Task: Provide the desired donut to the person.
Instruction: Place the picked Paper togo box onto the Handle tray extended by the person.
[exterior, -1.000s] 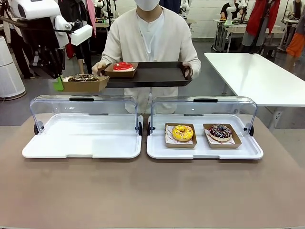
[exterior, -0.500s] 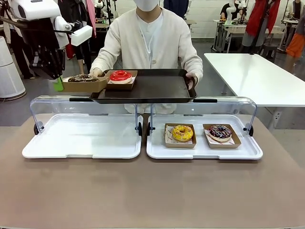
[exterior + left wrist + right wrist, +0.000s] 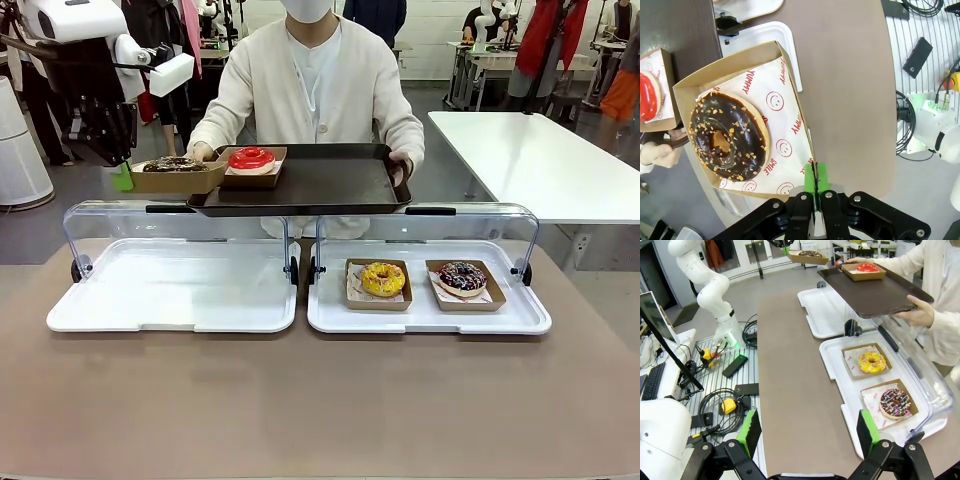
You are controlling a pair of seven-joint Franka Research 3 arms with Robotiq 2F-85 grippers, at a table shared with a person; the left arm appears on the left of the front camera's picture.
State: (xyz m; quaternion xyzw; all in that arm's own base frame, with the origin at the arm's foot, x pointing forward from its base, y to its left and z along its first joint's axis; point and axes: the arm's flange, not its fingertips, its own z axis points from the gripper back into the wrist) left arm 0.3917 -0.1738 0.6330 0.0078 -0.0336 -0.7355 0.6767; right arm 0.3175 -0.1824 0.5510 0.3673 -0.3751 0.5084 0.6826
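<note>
The donut [image 3: 727,136] was round, with a hole in the middle. It had shiny dark chocolate on top and small orange-brown crumbs all over. Being round, it had no long side, and it lay flat with the icing facing up. It sat on white paper with red smiley faces, inside a flat brown cardboard box [image 3: 790,107].

The left gripper [image 3: 815,187] pinched the box's thin wall at about 5 o'clock from the donut in the left wrist view, its green pads [image 3: 822,178] pressed together on the card. In the front view the box [image 3: 178,176] hung in the air at about 10 o'clock, high over the left white case [image 3: 170,310], touching the left end of a dark tray [image 3: 320,185].

The person [image 3: 318,80] in the cream cardigan held that tray with both hands. A red donut [image 3: 251,158] in its own box sat on it.

The right gripper [image 3: 805,432] had its jaws spread wide, high over the brown table [image 3: 795,390].
</note>
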